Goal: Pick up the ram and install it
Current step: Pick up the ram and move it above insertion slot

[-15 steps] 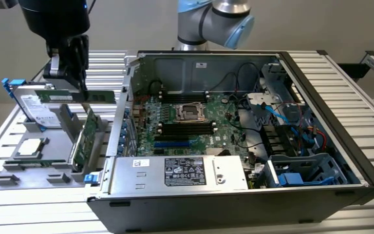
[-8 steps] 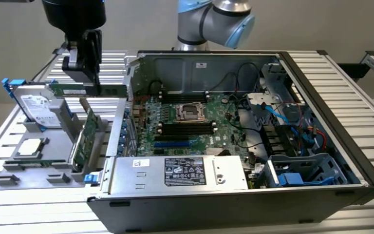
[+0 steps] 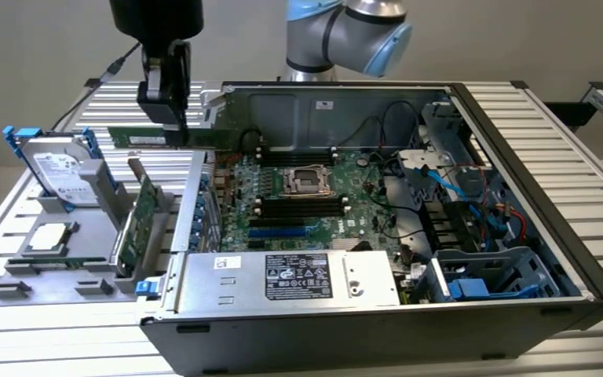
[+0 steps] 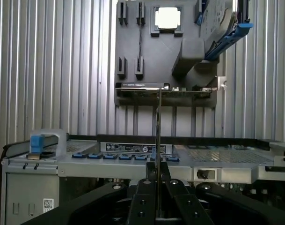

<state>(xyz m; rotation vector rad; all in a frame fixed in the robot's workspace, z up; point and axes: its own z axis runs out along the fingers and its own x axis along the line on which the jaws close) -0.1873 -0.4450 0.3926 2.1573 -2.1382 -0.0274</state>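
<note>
The ram [image 3: 134, 137] is a thin green stick held level in the air, and my gripper [image 3: 170, 128] is shut on its middle. It hangs above the far corner of the open computer case [image 3: 553, 259] on the exterior view's left, over the gap between the case and the grey holder tray [image 3: 40, 279]. In the wrist view the ram [image 4: 159, 136] appears edge-on as a thin line running out from between my fingers [image 4: 144, 197]. The black memory slots [image 3: 299, 206] lie on the motherboard [image 3: 359, 188] beside the processor socket, lower and to the exterior view's right of the stick.
The holder tray carries a hard drive [image 3: 63, 169], a processor chip [image 3: 50, 236] and a wider green expansion card [image 3: 139, 220] standing on edge. Inside the case are the power supply [image 3: 301, 275], cables [image 3: 438, 177] and a blue drive cage [image 3: 490, 279].
</note>
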